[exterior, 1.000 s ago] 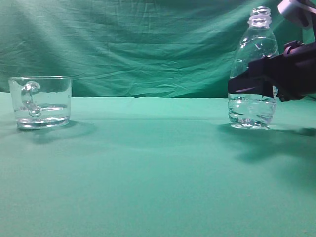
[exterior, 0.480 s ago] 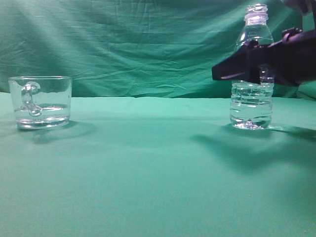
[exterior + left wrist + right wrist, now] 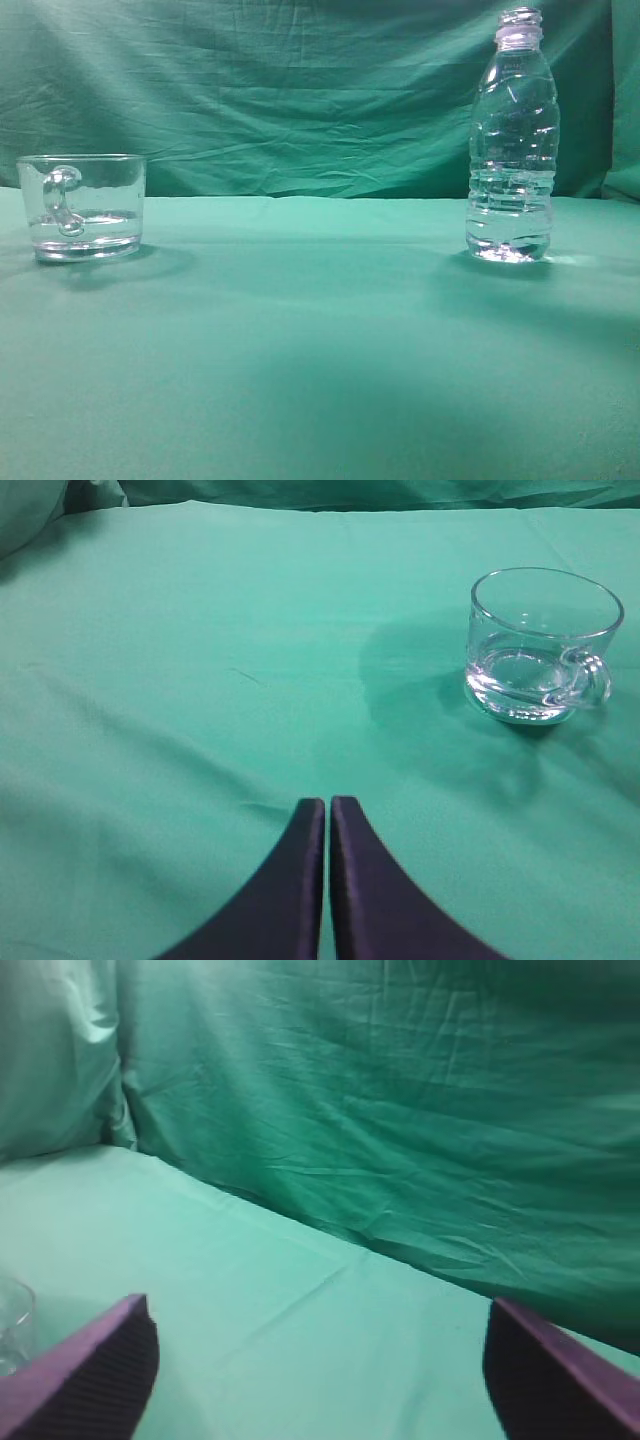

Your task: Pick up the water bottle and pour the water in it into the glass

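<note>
The water bottle (image 3: pixel 510 140) stands upright on the green cloth at the right of the exterior view, clear, uncapped, with water (image 3: pixel 509 215) in its lower third. The glass (image 3: pixel 82 206) stands at the left with a little water in it, handle facing the camera. It also shows in the left wrist view (image 3: pixel 541 645), upper right, well ahead of my left gripper (image 3: pixel 328 802), which is shut and empty. My right gripper (image 3: pixel 318 1335) is wide open and empty; the bottle is not in its view. A sliver of the glass (image 3: pixel 14 1325) shows at its left edge. Neither gripper shows in the exterior view.
A green cloth (image 3: pixel 300 340) covers the table, and a wrinkled green backdrop (image 3: pixel 300 90) hangs behind it. A shadow lies on the cloth in front of the bottle.
My right gripper, which was around the bottle's middle, has let go and pulled away out of the exterior view. The bottle is still standing upright. The glass has not moved.
</note>
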You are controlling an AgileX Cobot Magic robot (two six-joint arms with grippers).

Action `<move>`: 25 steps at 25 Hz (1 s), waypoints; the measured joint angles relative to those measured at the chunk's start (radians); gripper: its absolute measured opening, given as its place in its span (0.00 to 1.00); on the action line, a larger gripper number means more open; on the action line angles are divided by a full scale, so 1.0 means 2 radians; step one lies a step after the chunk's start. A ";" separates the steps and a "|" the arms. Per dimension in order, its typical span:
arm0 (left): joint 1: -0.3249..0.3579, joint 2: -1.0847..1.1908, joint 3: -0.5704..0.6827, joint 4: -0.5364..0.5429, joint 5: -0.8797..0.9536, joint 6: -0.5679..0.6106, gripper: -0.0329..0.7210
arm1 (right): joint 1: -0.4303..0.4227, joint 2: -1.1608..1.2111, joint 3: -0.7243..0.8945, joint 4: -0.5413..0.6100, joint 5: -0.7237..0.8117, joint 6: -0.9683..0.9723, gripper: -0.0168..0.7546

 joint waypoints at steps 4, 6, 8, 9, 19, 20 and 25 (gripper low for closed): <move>0.000 0.000 0.000 0.000 0.000 0.000 0.04 | 0.000 -0.102 0.001 -0.016 0.110 0.098 0.62; 0.000 0.000 0.000 0.000 0.000 0.000 0.04 | 0.000 -0.151 0.001 -0.050 0.164 0.146 0.45; 0.000 0.000 0.000 0.000 0.000 0.000 0.04 | 0.000 -0.200 0.001 -0.098 0.205 0.210 0.27; 0.000 0.000 0.000 0.000 0.000 0.000 0.04 | 0.000 -0.224 0.001 -0.128 0.223 0.251 0.18; 0.000 0.000 0.000 0.000 0.000 0.000 0.04 | 0.000 -0.404 0.003 -0.482 0.241 0.644 0.02; 0.000 0.000 0.000 0.000 0.000 0.000 0.04 | 0.000 -0.421 0.003 -0.508 0.235 0.672 0.02; 0.000 0.000 0.000 0.000 0.000 0.000 0.04 | 0.000 -0.489 0.004 -0.537 0.217 0.715 0.02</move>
